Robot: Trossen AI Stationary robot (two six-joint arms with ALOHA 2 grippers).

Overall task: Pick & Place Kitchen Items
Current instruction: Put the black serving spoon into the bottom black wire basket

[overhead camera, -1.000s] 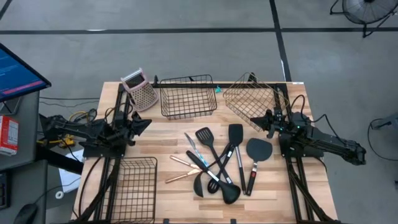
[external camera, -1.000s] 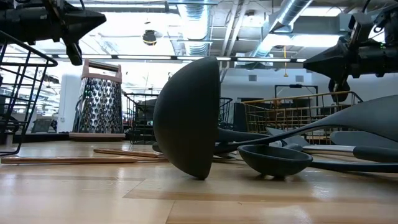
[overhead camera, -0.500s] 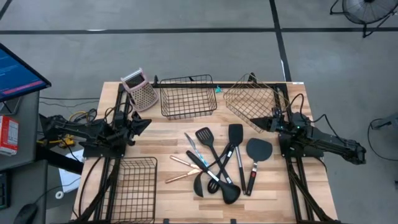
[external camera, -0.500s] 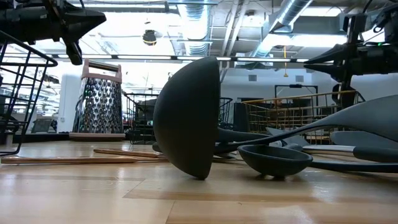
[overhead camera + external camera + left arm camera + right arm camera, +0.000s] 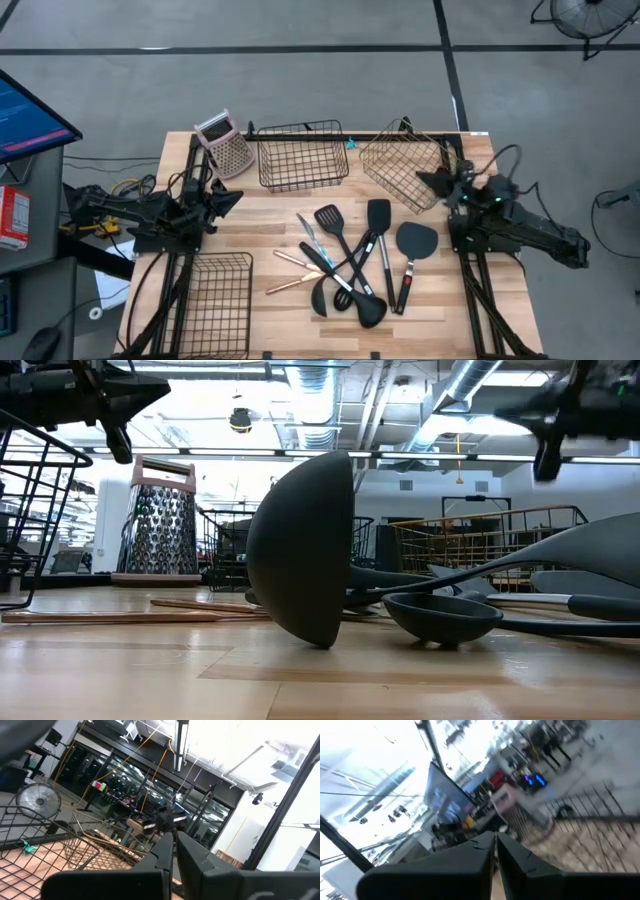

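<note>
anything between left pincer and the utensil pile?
No. In the high view only bare table separates the left pincer from the utensil pile.

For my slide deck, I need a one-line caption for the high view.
Black utensils lie piled mid-table among wire baskets and a grater; left gripper and right gripper sit shut at the table's sides.

One camera hangs overhead, looking straight down on the whole worktop (image 5: 250, 225). Another sits at worktop (image 5: 320, 680) level, very near a ladle (image 5: 300, 550), facing 12 o'clock toward the grater (image 5: 225, 145), which both show (image 5: 160, 515). Each wrist camera looks forward along its own tool (image 5: 170, 852) (image 5: 494, 851).
</note>
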